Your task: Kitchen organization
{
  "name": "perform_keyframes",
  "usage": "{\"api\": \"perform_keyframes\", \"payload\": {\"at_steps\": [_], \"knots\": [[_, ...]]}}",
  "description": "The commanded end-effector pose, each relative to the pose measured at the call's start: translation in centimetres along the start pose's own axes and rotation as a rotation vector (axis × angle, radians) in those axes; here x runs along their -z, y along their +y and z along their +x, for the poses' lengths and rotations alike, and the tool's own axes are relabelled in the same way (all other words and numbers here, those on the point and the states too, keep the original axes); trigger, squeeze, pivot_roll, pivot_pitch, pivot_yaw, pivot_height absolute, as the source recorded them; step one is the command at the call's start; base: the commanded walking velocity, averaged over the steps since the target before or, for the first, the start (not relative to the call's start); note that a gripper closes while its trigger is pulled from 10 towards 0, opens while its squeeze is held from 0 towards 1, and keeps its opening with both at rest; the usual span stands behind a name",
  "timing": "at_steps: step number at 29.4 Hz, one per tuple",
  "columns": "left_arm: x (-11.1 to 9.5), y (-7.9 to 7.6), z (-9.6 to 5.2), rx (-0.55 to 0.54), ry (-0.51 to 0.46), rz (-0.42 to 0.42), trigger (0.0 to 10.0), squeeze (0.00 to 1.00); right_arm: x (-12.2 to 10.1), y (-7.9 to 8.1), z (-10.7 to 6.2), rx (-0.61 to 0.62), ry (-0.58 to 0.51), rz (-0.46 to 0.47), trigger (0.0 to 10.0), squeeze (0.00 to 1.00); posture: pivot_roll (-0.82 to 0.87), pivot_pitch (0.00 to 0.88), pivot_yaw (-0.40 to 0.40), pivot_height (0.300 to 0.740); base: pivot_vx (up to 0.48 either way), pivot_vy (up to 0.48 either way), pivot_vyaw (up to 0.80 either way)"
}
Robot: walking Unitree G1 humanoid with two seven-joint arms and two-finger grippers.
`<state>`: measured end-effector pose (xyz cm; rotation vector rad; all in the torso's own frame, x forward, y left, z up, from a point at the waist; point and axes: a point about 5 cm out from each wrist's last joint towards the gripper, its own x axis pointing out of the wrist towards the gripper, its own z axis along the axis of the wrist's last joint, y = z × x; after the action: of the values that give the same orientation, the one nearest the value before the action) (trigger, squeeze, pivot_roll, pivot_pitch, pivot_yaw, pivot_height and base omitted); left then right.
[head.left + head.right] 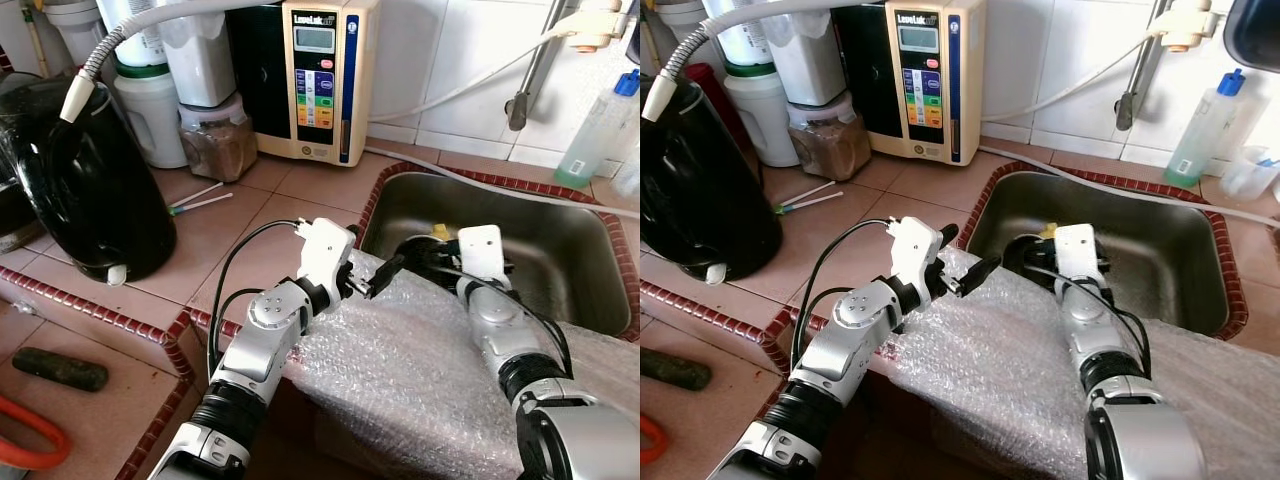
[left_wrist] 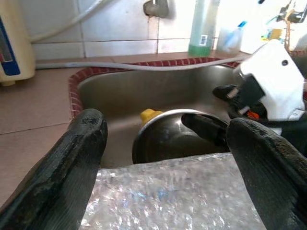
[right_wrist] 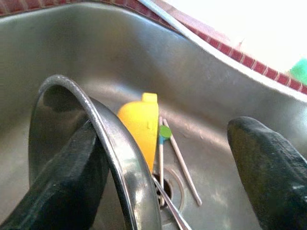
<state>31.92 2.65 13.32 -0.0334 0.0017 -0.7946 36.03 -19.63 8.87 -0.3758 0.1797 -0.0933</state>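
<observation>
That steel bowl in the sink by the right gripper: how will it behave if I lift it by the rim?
The steel bowl looks rigid and thin-walled, so probably light. Its polished rim seems slippery; with one finger inside and the jaws wide open, it may pivot or slide in the right gripper. It may also clatter onto the yellow item below.

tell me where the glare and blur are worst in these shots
Right wrist view: the strip above the sink rim is blown out white, and both near fingers are soft. Left wrist view: the top right corner is overexposed behind the green bottle, and the bubble wrap up close is blurred. Both eye views: evenly lit and sharp, with a mild sheen on the wall tiles.
</observation>
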Motion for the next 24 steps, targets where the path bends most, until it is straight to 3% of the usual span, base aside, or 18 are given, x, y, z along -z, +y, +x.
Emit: {"api": "perform_keyframes", "payload": {"at_steps": [1, 5, 10, 15, 17, 18, 19, 20, 22, 23, 24], "knots": [[-0.1, 0.2, -0.1, -0.020, -0.008, 0.010, 10.0, 1.00, 0.1, 1.2, -0.2, -0.065, -0.004, -0.033, 10.0, 1.00, 0.05, 0.000, 0.052, 0.740, 0.000, 0.000, 0.00], [0.0, 0.0, 0.1, -0.028, -0.005, 0.024, 10.0, 1.00, 1.6, 2.5, -0.6, -0.185, 0.106, -0.081, 10.0, 1.00, 0.05, 0.000, 0.049, 0.740, 0.000, 0.000, 0.00], [0.0, 0.0, 0.1, -0.027, -0.001, 0.031, 10.0, 1.00, 1.0, 3.0, -0.6, -0.282, 0.050, -0.184, 10.0, 1.00, 0.04, 0.000, 0.046, 0.740, 0.000, 0.000, 0.00], [0.1, 0.0, 0.1, -0.033, 0.001, 0.031, 10.0, 1.00, 0.5, 2.9, -0.5, -0.301, 0.025, -0.139, 10.0, 1.00, 0.04, 0.000, 0.042, 0.740, 0.000, 0.000, 0.00], [0.1, 0.4, 0.1, -0.075, 0.006, 0.034, 10.0, 1.00, -0.5, 2.6, -0.3, -0.329, -0.014, -0.023, 10.0, 1.00, 0.04, 0.000, 0.040, 0.740, 0.000, 0.000, 0.00], [0.1, 0.5, 0.1, -0.094, 0.008, 0.037, 10.0, 0.89, -0.8, 2.4, -0.2, -0.311, -0.030, -0.025, 10.0, 1.00, 0.04, 0.000, 0.040, 0.740, 0.000, 0.000, 0.00], [0.0, 0.6, 0.1, -0.105, 0.009, 0.039, 10.0, 0.89, -0.9, 2.3, -0.1, -0.296, -0.038, -0.034, 10.0, 1.00, 0.04, 0.000, 0.040, 0.740, 0.000, 0.000, 0.00], [0.0, 0.8, 0.2, -0.126, 0.007, 0.044, 10.0, 0.00, -1.2, 2.0, 0.0, -0.269, -0.053, -0.010, 10.0, 1.00, 0.04, 0.000, 0.041, 0.740, 0.000, 0.000, 0.00], [-0.1, 1.0, 0.2, -0.134, 0.005, 0.047, 10.0, 0.00, -1.7, 1.8, 0.0, -0.265, -0.089, -0.013, 10.0, 1.00, 0.04, 0.000, 0.041, 0.740, 0.000, 0.000, 0.00], [-0.1, 1.1, 0.2, -0.147, 0.006, 0.050, 10.0, 0.00, -2.4, 2.1, -0.1, -0.286, -0.156, -0.107, 10.0, 1.00, 0.03, 0.000, 0.041, 0.740, 0.000, 0.000, 0.00], [-0.1, 1.2, 0.3, -0.151, 0.006, 0.051, 10.0, 0.00, -2.6, 2.3, -0.1, -0.297, -0.177, -0.134, 10.0, 1.00, 0.03, 0.000, 0.041, 0.740, 0.000, 0.000, 0.00]]}}
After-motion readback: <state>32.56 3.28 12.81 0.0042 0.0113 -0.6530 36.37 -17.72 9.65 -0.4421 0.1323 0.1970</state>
